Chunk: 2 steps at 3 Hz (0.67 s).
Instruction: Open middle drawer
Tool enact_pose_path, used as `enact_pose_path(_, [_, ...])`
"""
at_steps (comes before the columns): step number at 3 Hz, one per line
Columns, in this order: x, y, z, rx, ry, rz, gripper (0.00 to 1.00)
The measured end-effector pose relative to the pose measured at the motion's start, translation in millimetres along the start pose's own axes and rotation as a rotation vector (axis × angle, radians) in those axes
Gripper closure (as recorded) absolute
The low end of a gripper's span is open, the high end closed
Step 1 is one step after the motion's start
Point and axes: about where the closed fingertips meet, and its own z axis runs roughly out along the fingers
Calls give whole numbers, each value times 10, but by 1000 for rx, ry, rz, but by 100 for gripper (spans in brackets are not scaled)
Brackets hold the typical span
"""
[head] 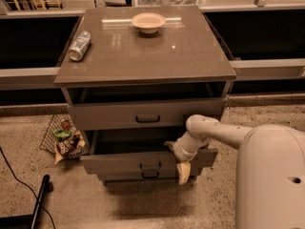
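The middle drawer (124, 162) of the grey-brown cabinet (143, 56) stands pulled out past the other two, its dark inside showing, with its small dark handle (150, 166) at centre. My gripper (176, 162) is at the right part of this drawer's front, open. One yellowish finger (183, 173) hangs down in front of the drawer face and the other sits at the top edge toward the inside. The top drawer (109, 114) is slightly out. The bottom drawer (119, 176) shows only as a narrow strip below.
A cream bowl (148, 22) and a can (79, 45) lying on its side rest on the cabinet top. A wire basket with snack bags (64, 138) sits on the floor at the left. A black pole and cable (38, 199) lie at the front left. My body (271, 175) fills the lower right.
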Motion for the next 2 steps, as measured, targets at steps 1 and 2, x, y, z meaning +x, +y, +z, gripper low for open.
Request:
enact_pose_path(1, [-93,194,26,-57,20,-1,19])
enact_pose_path(2, [-178,379,-27,-80,27,4,42])
